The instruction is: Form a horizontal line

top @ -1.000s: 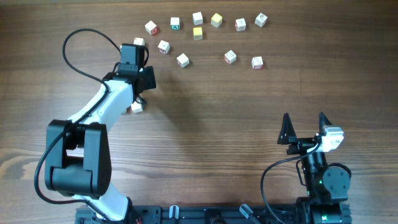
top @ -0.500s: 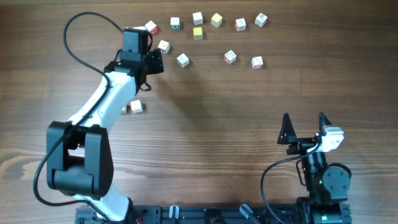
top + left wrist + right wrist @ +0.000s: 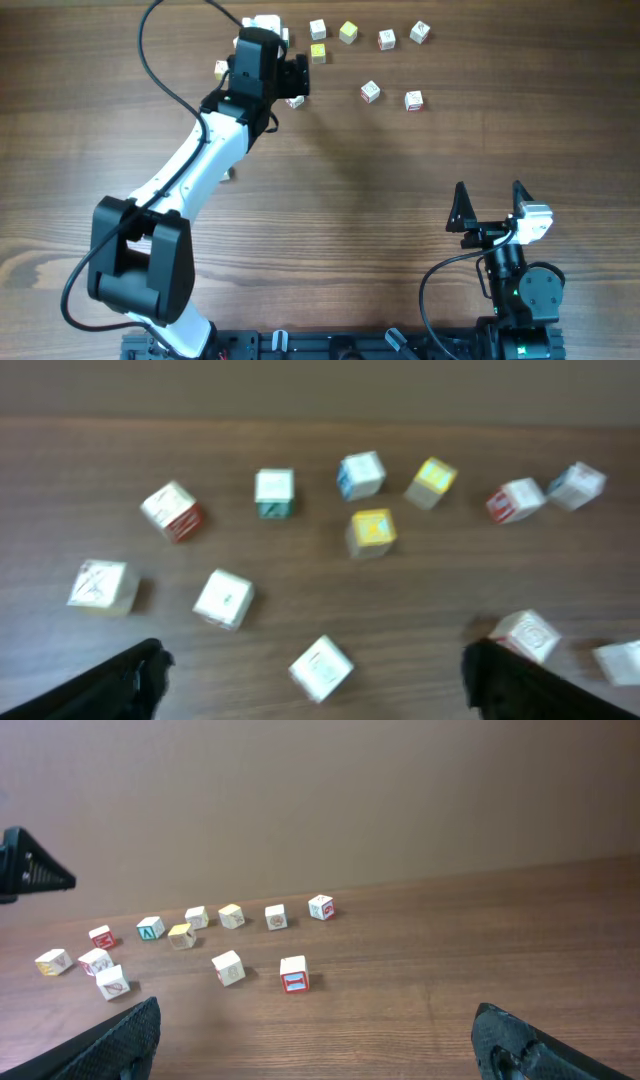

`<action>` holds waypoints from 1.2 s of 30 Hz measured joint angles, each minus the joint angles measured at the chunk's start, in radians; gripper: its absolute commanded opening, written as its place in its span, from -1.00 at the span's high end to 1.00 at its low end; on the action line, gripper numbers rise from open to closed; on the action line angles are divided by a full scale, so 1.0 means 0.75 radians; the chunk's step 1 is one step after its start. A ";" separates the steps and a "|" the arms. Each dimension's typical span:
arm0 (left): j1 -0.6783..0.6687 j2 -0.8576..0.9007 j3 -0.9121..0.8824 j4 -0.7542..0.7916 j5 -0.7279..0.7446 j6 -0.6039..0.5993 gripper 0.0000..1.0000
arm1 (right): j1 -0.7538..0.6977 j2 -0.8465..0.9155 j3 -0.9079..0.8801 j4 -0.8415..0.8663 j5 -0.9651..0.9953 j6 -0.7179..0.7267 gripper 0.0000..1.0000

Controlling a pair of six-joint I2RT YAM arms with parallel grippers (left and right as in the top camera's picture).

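Small white and yellow cubes lie scattered at the far side of the table; no horizontal line of them shows. My left gripper (image 3: 292, 84) hangs open over that cluster. In the left wrist view one white cube (image 3: 320, 667) lies between the wide-apart black fingers (image 3: 130, 682), touching neither. Around it sit a green-marked cube (image 3: 273, 492), a yellow cube (image 3: 371, 531) and a red-marked cube (image 3: 172, 512). My right gripper (image 3: 489, 205) rests open and empty near the front right, far from the cubes (image 3: 294, 974).
Two cubes (image 3: 370, 91) (image 3: 413, 100) lie apart to the right of the cluster. One lone cube (image 3: 229, 174) peeks out from under the left arm's forearm. A black cable (image 3: 150, 40) loops off the left arm. The right arm's base stands at the front right.
The left arm swung away and to the right, from the lone cube to the cluster. Its jaws opened wider. The right arm stayed still.
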 measured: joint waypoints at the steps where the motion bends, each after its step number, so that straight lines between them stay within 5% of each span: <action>1: -0.006 0.003 0.001 0.026 0.011 0.001 -1.00 | 0.000 0.000 0.000 0.000 0.000 0.000 -1.00; 21: -0.019 0.420 0.005 0.238 0.055 -0.430 -0.99 | 0.000 -0.001 0.000 0.000 0.000 0.000 -1.00; 28: -0.019 0.468 0.009 0.248 0.057 -0.473 -0.13 | 0.000 0.000 0.000 0.000 0.000 0.000 -1.00; 36: -0.019 0.475 0.014 0.212 0.054 -0.483 0.28 | 0.000 -0.001 0.000 0.000 0.000 0.000 -1.00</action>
